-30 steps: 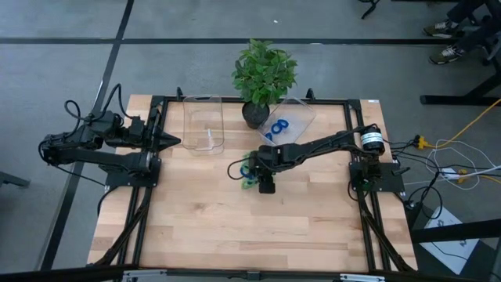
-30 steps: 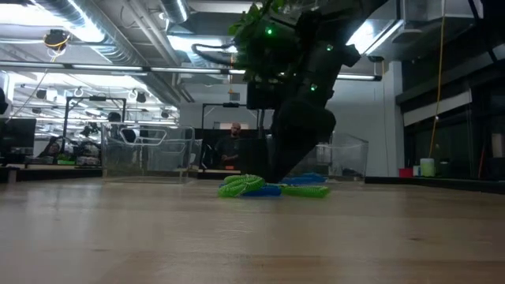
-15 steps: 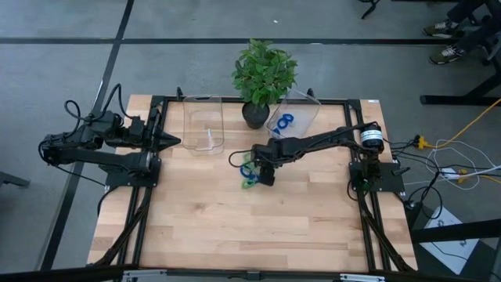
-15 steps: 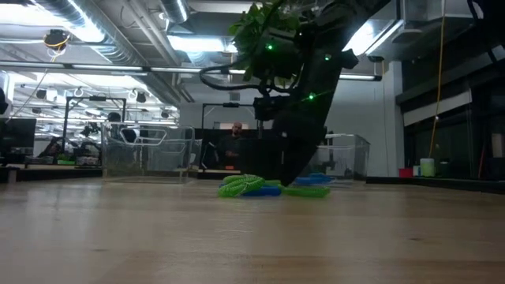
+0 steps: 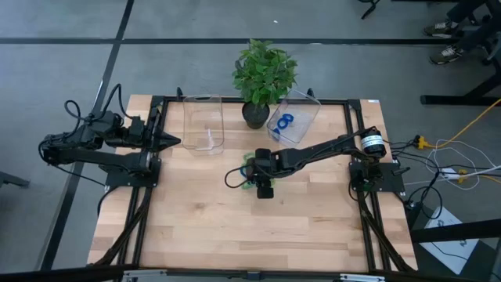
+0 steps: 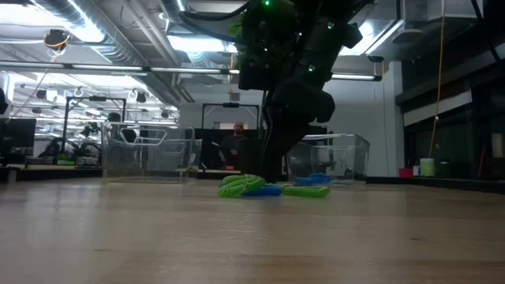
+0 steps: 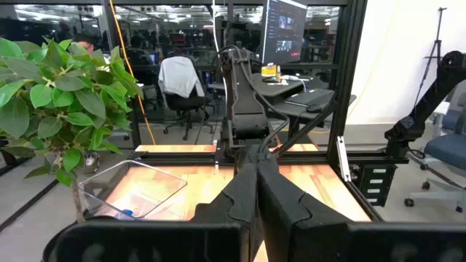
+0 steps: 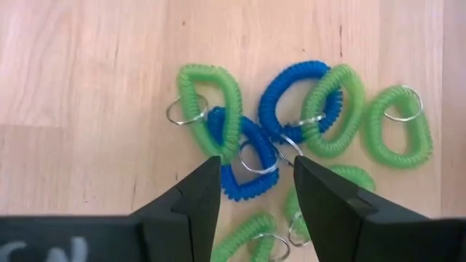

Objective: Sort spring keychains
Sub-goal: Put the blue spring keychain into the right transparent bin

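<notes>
Pile of spring keychains mid-table, blue and light green coils overlapping, some with metal rings; seen low as a flat cluster on the wood. Three more blue keychains inside the right clear bin, next to the potted plant. Left clear bin well apart from the pile. Right gripper directly over the pile, fingers spread apart, holding nothing, a blue coil between them. Left gripper parked at the table's left edge, fingers pressed together, empty. Table bare wood elsewhere.
</notes>
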You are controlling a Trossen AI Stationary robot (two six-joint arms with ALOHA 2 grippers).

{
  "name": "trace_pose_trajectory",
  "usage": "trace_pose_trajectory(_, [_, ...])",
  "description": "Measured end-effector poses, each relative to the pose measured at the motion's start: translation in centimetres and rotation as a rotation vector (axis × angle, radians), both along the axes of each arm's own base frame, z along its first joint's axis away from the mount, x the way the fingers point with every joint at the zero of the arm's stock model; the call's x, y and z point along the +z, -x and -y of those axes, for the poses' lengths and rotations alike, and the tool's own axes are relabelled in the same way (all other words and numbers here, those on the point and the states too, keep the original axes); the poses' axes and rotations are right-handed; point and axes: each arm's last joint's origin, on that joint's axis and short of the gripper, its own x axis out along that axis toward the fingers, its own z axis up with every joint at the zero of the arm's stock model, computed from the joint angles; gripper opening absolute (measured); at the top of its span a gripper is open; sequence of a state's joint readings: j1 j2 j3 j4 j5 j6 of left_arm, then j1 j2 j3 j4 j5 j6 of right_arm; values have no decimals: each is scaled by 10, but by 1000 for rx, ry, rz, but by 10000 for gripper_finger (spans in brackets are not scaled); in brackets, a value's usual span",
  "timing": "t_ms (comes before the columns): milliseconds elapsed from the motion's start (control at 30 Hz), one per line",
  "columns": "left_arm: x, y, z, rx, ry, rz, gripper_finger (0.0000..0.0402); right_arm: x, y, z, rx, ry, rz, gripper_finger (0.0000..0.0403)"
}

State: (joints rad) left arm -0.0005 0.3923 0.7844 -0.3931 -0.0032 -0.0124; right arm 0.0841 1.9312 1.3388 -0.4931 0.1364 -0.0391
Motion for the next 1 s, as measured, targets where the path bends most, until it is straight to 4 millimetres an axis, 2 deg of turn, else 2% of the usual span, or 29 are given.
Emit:
trace_pose_trajectory(367, [0,0,0,0,0,0,8,-12,4,4,59,17,0,172])
trace_pose_trajectory(867, [0,0,0,0,0,0,9,-12,1,17,62,20,19,172])
trace_pose_trajectory(1000, [0,0,0,0,0,0,12,-19,0,17,63,18,0,172])
